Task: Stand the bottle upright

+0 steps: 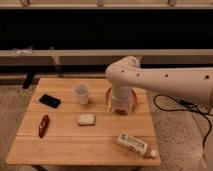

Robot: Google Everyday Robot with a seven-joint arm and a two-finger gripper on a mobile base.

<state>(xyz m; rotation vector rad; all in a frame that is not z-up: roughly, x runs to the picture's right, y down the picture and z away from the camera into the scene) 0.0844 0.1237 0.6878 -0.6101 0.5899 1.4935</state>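
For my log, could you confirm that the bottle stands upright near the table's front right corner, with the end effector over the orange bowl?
No: the camera view shows the bottle lying on its side near the table's front right corner; the end effector is over the orange bowl.

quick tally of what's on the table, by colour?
White: 2, small white plastic bottle lying down, flat whitish rounded block
Translucent: 1, translucent plastic cup
Black: 1, flat black rectangular object
Red: 1, slim red elongated object
Orange: 1, round orange bowl
Total: 6
The gripper hangs over the bowl.
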